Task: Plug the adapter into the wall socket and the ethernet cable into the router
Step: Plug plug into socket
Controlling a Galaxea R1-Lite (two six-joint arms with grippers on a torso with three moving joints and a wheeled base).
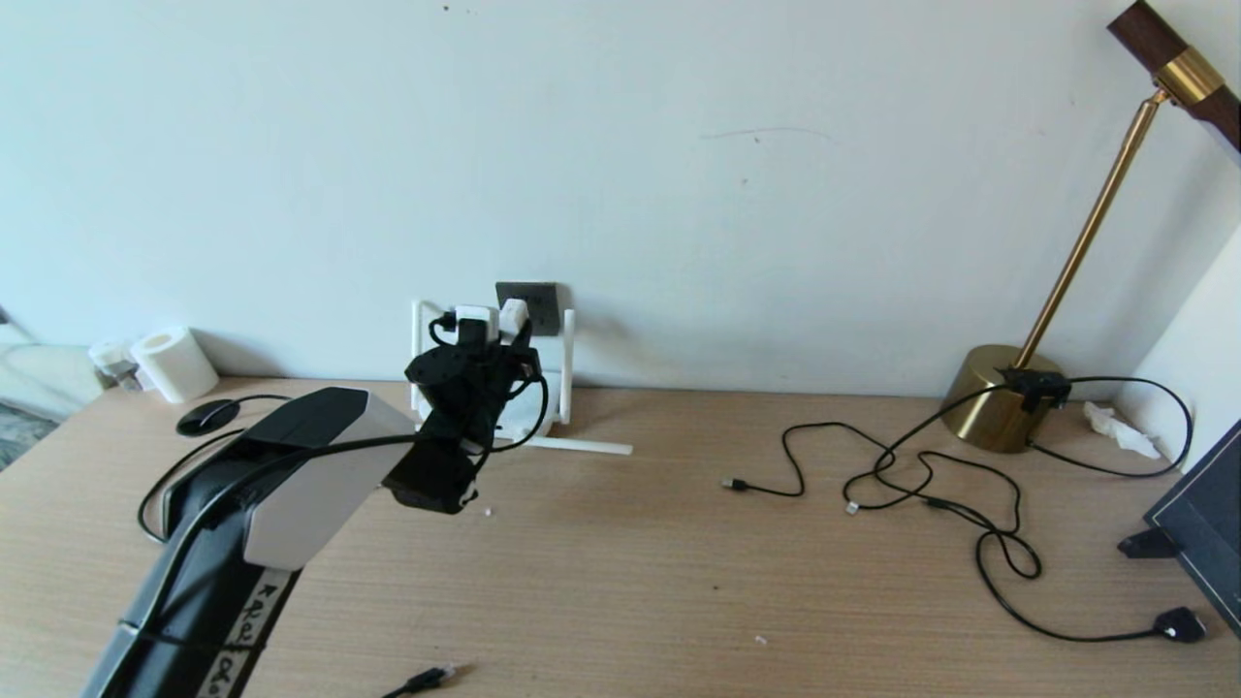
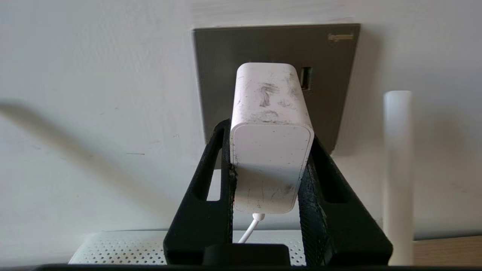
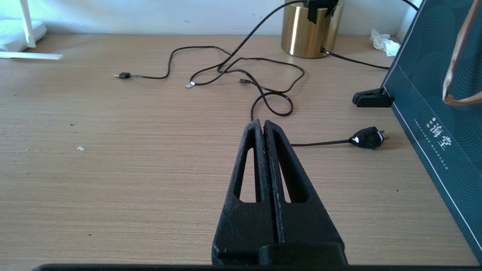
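Observation:
My left gripper (image 1: 502, 341) is up at the wall, shut on the adapter (image 1: 513, 314), a small white block. In the left wrist view both black fingers (image 2: 211, 177) press the adapter (image 2: 271, 150) on its sides, and its far end sits against the dark grey wall socket (image 2: 276, 49); whether its pins are in the holes is hidden. The thin white cord (image 2: 248, 231) hangs down toward the white router (image 2: 124, 246) below. The ethernet cable (image 1: 427, 680) lies at the table's near edge, only its end showing. My right gripper (image 3: 262, 122) is shut and empty, low over the table.
Router antennas (image 1: 568, 368) stand beside the socket; one (image 1: 582, 446) lies flat on the table. Thin black cables (image 1: 921, 485) sprawl at right, ending in a black plug (image 3: 368, 137). A brass lamp base (image 1: 999, 407), a dark box (image 3: 437, 113) and a paper roll (image 1: 175, 364) sit around.

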